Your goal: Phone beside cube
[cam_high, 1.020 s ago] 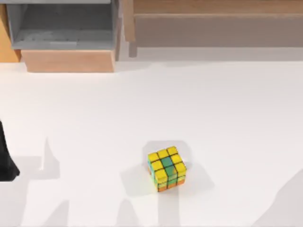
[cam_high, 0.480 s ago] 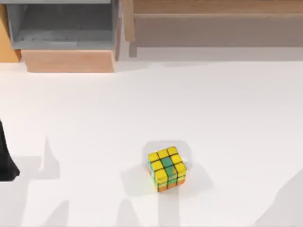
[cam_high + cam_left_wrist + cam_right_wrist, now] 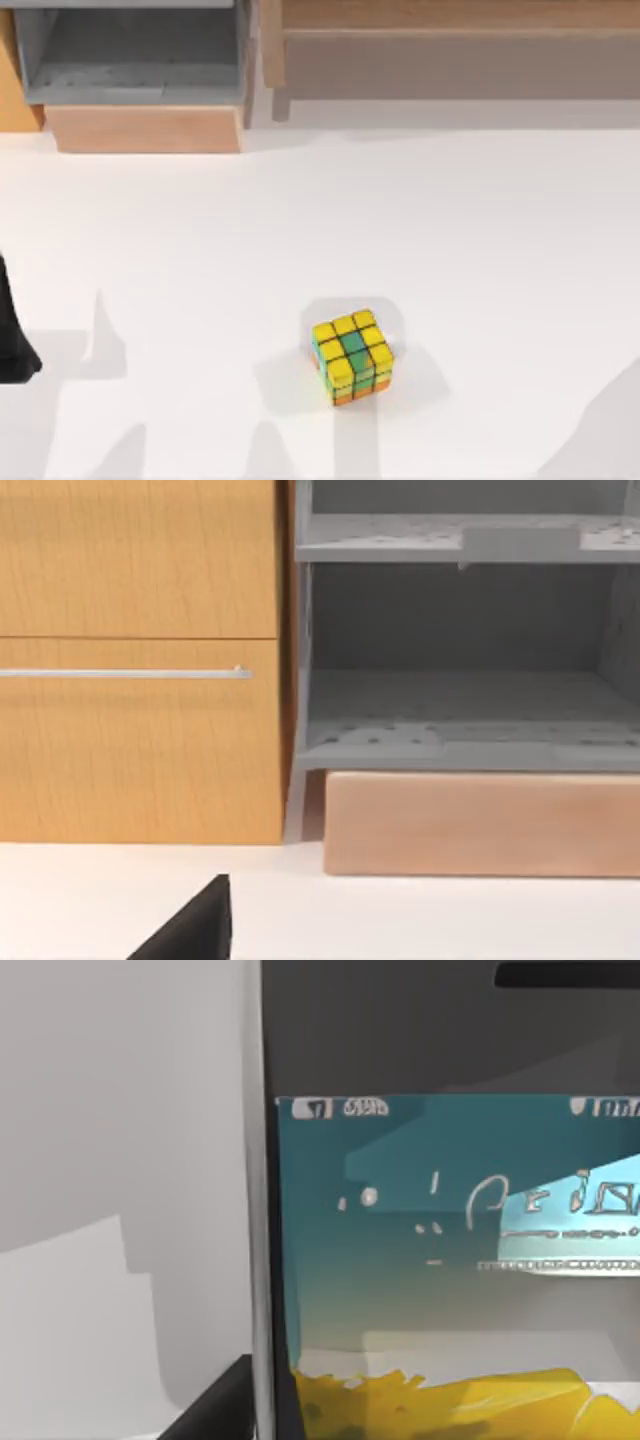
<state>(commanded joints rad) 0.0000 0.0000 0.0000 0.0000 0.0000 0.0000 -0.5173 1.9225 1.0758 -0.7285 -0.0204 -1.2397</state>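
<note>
The cube (image 3: 352,356) stands on the white table (image 3: 480,260), in front of the middle, with yellow tiles and a green centre strip on top and orange low on its sides. The phone (image 3: 450,1260) shows very close in the right wrist view, white edge and lit teal and yellow screen, lying on the white surface. A dark part of my right gripper (image 3: 215,1405) sits right against the phone's edge. My left arm (image 3: 12,345) is parked at the table's left edge, far from the cube, and a dark part of its gripper (image 3: 195,928) hangs over the table.
A grey open shelf unit (image 3: 130,60) with a wooden base (image 3: 145,130) stands at the back left. A wooden cabinet with a metal handle (image 3: 125,673) is beside it. A long wooden ledge (image 3: 460,30) runs along the back right.
</note>
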